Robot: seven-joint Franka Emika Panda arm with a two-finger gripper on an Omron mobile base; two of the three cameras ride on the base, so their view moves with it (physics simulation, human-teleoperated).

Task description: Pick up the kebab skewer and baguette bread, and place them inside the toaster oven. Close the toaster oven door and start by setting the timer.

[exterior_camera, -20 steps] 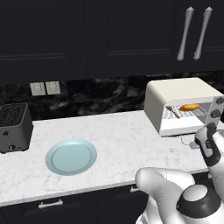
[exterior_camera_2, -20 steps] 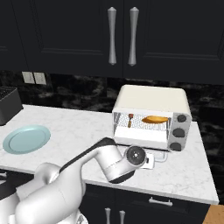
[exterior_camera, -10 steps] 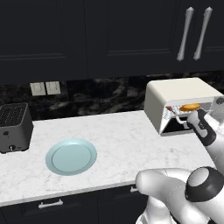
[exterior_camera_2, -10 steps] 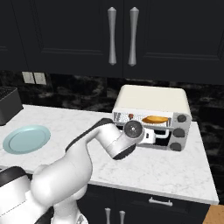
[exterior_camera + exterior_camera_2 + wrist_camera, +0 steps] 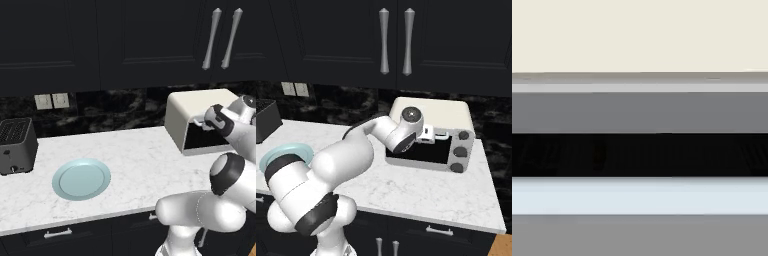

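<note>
The cream-white toaster oven (image 5: 199, 106) (image 5: 432, 112) stands at the right end of the counter. Its dark glass door (image 5: 206, 140) (image 5: 422, 152) stands upright against the front. My gripper (image 5: 200, 122) (image 5: 432, 134) is pressed up to the door's top edge, just under the oven's roof. In the hand view the cream oven top lies above, and the door's pale bar handle (image 5: 640, 195) runs straight across very close. The fingertips are hidden, so the jaws' state does not show. The kebab skewer and the baguette bread are hidden behind the dark door.
Grey knobs (image 5: 460, 151) sit in a column on the oven's right side. A round light-blue plate (image 5: 81, 178) (image 5: 283, 149) lies on the marble counter at left, with a dark slot toaster (image 5: 16, 145) (image 5: 265, 117) beyond it. Dark cabinets with long handles (image 5: 396, 41) hang overhead.
The oven door has swung up from open to upright, hiding the food and rack. My hand rose with it from the counter's right edge to the oven's top front.
</note>
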